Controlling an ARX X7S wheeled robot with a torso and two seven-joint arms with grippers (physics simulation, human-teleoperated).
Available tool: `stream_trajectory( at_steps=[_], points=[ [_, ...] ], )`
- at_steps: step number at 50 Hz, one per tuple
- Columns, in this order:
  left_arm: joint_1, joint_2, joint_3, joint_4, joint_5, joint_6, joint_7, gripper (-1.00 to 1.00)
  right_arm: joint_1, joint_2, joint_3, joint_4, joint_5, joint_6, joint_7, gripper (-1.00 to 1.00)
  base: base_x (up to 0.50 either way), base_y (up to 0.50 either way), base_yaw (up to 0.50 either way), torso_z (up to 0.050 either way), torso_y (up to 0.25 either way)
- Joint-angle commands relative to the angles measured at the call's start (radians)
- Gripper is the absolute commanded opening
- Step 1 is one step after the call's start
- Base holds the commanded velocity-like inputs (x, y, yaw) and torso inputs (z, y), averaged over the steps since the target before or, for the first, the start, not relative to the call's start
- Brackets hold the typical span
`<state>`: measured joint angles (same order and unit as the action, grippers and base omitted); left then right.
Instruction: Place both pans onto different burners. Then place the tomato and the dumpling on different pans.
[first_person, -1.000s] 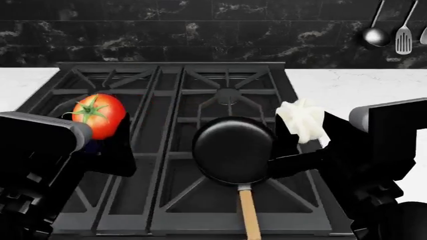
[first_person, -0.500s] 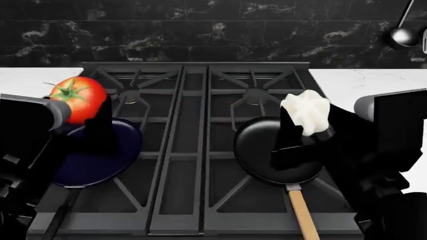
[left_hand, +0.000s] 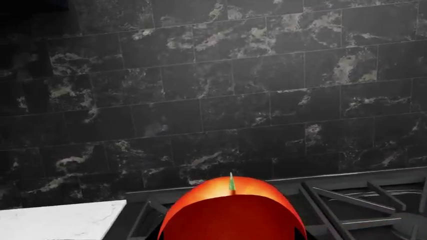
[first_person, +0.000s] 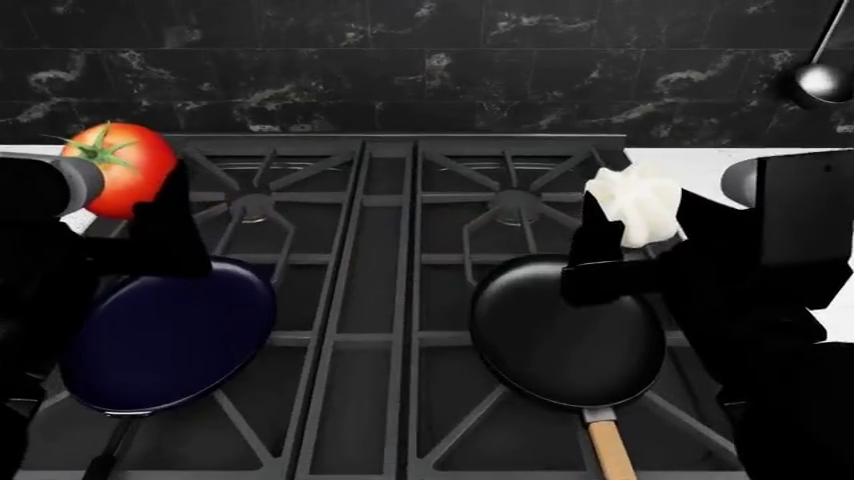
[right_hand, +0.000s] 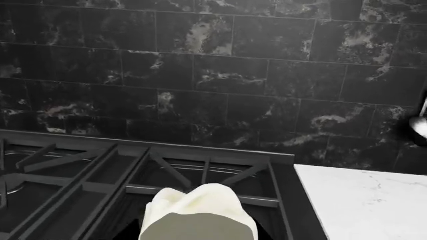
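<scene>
Both pans noted on separate front burners: blue pan on the left front grate, black pan w/ wooden handle on the right front grate. Pan placement is judged done.

Tomato is held clamped in the left tool, raised above and just behind the blue pan's far rim. Dumpling is held clamped in the right tool, above the far right edge of the black pan. Neither item is touching a pan yet.

Change vs. 1 s ago: the view has barely changed; the blue pan, partly hidden before behind the left arm, is still partly hidden; the black pan is still seen at right. Both items have been carried slightly back and outward.

Wrist views: only tomato top and dumpling top seen against the tiled wall; finger contact is prob. firm but poorly shown.

Implication: only lowering and release are left, each tool over its own pan.
</scene>
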<state>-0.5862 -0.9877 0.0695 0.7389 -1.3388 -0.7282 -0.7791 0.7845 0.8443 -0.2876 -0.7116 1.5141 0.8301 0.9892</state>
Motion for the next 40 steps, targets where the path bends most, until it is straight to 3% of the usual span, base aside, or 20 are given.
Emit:
stream_trajectory(
  at_steps=[1, 17, 40],
  points=[
    [0.008, -0.005, -0.015, -0.011, -0.006, 0.017, -0.006, -1.0, -0.051, -0.025, -0.018, 0.074, -0.111, -0.019, -0.085, -1.0, 0.0, 0.0, 0.0, 0.0, 0.0],
    [0.03, -0.003, -0.018, -0.014, -0.004, 0.024, -0.004, -1.0, -0.236, -0.036, -0.018, 0.031, -0.183, -0.108, -0.128, -1.0, 0.0, 0.0, 0.0, 0.0, 0.001],
    [0.064, 0.007, -0.018, -0.028, 0.011, 0.038, 0.008, -1.0, -0.328, -0.076, -0.063, 0.048, -0.266, -0.148, -0.178, -1.0, 0.0, 0.0, 0.0, 0.0, 0.0]
  ],
)
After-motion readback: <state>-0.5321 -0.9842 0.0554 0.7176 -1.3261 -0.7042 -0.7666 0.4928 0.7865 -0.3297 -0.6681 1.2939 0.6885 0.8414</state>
